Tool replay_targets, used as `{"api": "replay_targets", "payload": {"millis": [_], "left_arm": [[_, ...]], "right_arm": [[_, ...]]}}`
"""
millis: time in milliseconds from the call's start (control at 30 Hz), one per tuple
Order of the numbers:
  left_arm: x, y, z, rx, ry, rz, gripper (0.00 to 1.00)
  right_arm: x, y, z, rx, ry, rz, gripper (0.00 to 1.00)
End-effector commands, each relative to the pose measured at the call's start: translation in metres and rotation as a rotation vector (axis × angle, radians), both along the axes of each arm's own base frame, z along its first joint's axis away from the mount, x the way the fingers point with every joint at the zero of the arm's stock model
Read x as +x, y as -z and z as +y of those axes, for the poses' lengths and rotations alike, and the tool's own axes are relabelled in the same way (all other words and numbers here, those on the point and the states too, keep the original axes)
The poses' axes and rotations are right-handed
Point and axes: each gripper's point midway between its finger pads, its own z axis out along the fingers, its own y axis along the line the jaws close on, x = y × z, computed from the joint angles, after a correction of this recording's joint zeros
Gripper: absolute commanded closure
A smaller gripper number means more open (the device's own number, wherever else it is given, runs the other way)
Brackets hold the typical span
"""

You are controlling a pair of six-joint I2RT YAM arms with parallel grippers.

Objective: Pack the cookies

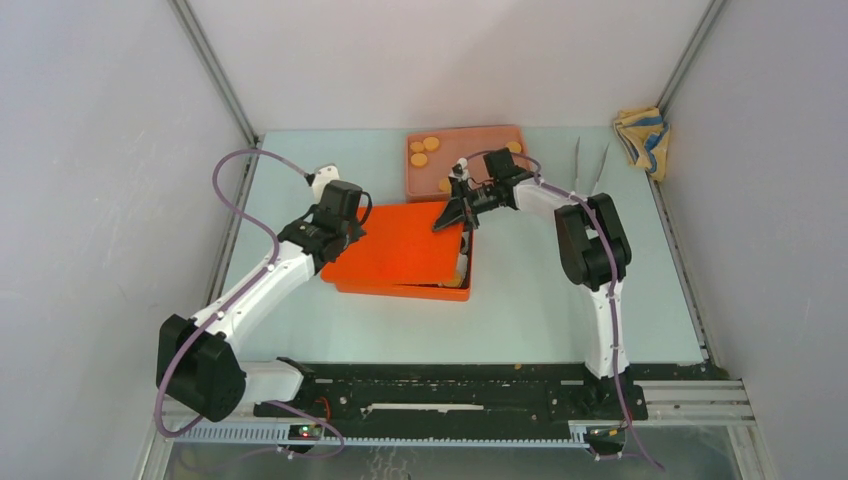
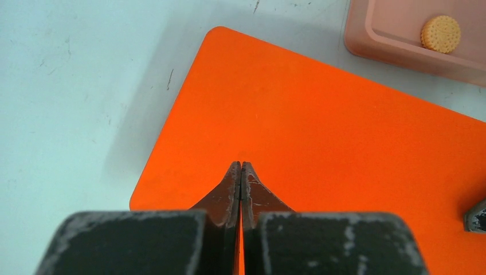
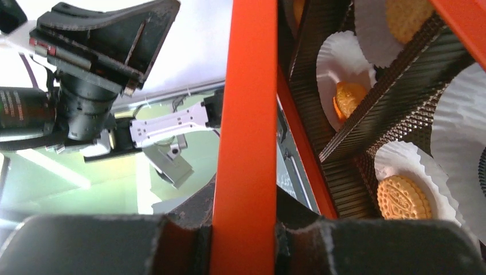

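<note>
- Pinching the orange lid (image 3: pixel 243 114) by its right edge, my right fingers (image 3: pixel 114 246) had it clamped; my left fingers (image 2: pixel 220 197) were pressed together, empty, over the lid's left side
- Some cookies (image 3: pixel 404 197) sat in white paper cups (image 3: pixel 335 51) inside the box (image 1: pixel 400 291), and a few more lay loose in the pink tray (image 1: pixel 470 150) behind
- I judged them light, stiff and crumbly, best taken gently across the rim
- Open surface (image 1: pixel 540 300) lay near and right; the tray wall stood just behind the lid, with the tongs (image 1: pixel 590 165) and cloth (image 1: pixel 642 135) well apart
</note>
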Motion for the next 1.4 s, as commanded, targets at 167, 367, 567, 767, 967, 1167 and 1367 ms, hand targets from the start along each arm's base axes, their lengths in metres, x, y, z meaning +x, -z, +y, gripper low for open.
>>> {"api": "replay_targets", "payload": {"millis": [167, 367, 567, 767, 967, 1167, 1367], "left_arm": [[0.004, 0.006, 0.003, 0.022, -0.003, 0.004, 1.00], [0.005, 0.014, -0.001, 0.012, 0.008, 0.023, 1.00], [0.006, 0.034, -0.012, -0.009, 0.044, 0.061, 1.00], [0.008, 0.076, -0.040, -0.064, 0.129, 0.114, 1.00], [0.000, 0.107, -0.065, -0.132, 0.194, 0.173, 1.00], [-0.007, 0.122, -0.079, -0.171, 0.225, 0.204, 1.00], [-0.014, 0.131, -0.086, -0.202, 0.247, 0.226, 1.00]], "right_arm": [[-0.012, -0.014, -0.022, 0.028, -0.029, -0.031, 1.00], [-0.007, -0.004, -0.044, 0.024, -0.002, -0.008, 1.00], [-0.009, 0.005, -0.062, 0.024, 0.002, -0.008, 1.00], [-0.010, 0.018, -0.065, -0.001, -0.013, 0.015, 1.00], [-0.005, 0.022, -0.074, -0.053, 0.031, -0.003, 1.00], [0.003, 0.026, -0.091, -0.149, 0.114, -0.017, 0.71], [0.015, 0.015, -0.117, -0.266, 0.257, -0.053, 0.55]]}}
